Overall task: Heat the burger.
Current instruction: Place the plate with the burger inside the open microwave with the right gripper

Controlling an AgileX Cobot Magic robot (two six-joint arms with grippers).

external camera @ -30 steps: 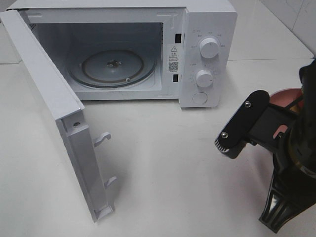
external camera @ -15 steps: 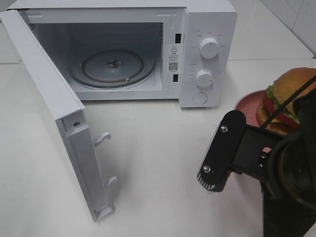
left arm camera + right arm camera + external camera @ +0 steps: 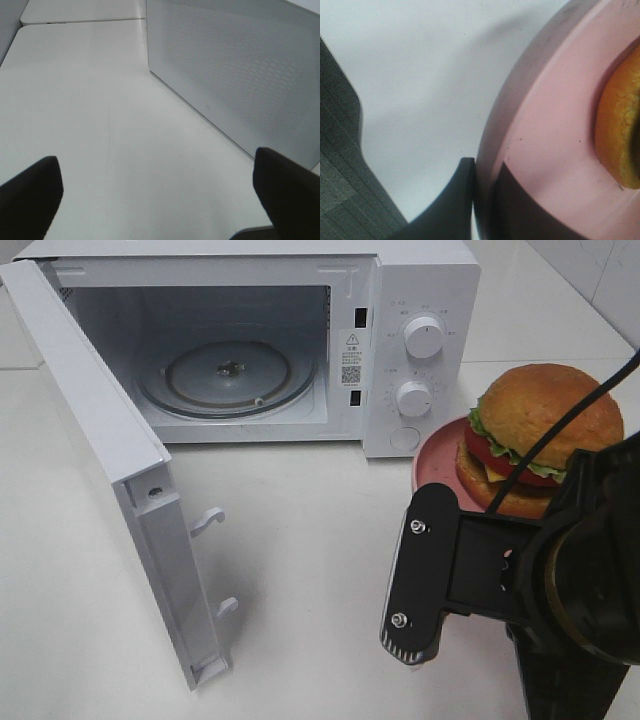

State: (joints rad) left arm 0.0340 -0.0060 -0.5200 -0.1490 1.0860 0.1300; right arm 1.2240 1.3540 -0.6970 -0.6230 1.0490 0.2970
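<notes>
The burger (image 3: 545,430), with a golden bun, lettuce, tomato and cheese, sits on a round pink plate (image 3: 436,462) to the right of the microwave. My right arm (image 3: 580,580) comes in from the lower right and covers the plate's near side. In the right wrist view my right gripper (image 3: 482,172) is shut on the pink plate's rim (image 3: 540,135), one finger under it and one on top, and the bun's edge (image 3: 620,135) shows beside it. My left gripper (image 3: 160,200) is open over bare table, and does not show in the exterior high view.
The white microwave (image 3: 420,300) stands at the back with its door (image 3: 110,460) swung wide open to the left. Its glass turntable (image 3: 228,375) is bare. The door's perforated outer face (image 3: 240,70) runs beside my left gripper. White table (image 3: 300,540) lies in front.
The plate with the burger has come up and leftwards into view, closer to the microwave's front. My right arm has swung left with it. The left gripper shows no change.
</notes>
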